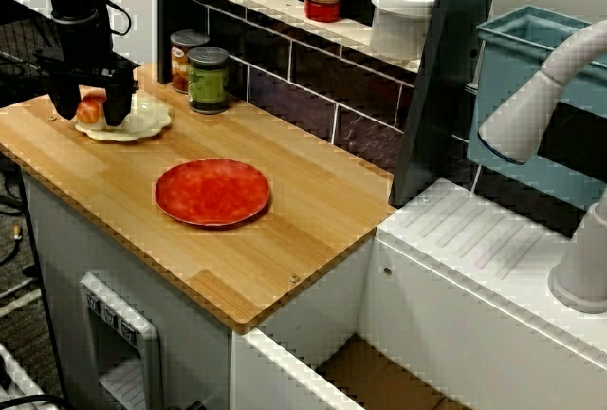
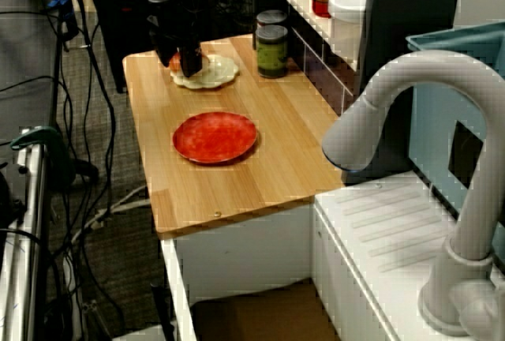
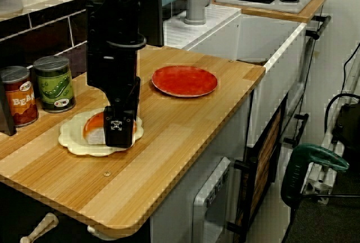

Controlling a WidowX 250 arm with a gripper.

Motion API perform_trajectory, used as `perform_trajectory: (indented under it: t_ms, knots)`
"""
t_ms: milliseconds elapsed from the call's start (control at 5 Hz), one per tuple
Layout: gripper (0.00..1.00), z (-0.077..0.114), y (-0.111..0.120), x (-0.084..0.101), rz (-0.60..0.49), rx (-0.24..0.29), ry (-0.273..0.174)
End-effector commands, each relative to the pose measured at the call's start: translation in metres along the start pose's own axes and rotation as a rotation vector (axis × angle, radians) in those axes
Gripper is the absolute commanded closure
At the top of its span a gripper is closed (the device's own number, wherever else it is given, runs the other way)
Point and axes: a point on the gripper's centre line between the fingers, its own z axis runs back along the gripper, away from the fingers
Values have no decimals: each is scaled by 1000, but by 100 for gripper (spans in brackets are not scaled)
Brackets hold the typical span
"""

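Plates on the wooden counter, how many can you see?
2. A red plate lies alone mid-counter. A cream scalloped plate sits by the green can, beneath the gripper. None appears hidden.

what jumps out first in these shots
The black gripper comes first, fingers either side of an orange-and-white food piece on a cream scalloped plate near a green can. Then the bright red plate in the middle of the wooden counter.

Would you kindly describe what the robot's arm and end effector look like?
The arm is black and boxy, with thin black cables looping at its wrist. The end effector has two broad black fingers; one bears a small white square marking.
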Motion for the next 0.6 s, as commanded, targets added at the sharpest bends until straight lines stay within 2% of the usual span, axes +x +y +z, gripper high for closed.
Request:
perform_trajectory:
  t_ms: [0,400]
  knots:
    - [0,16,5,8,10,-17,-22]
    - [0,25,5,13,16,-42,-6]
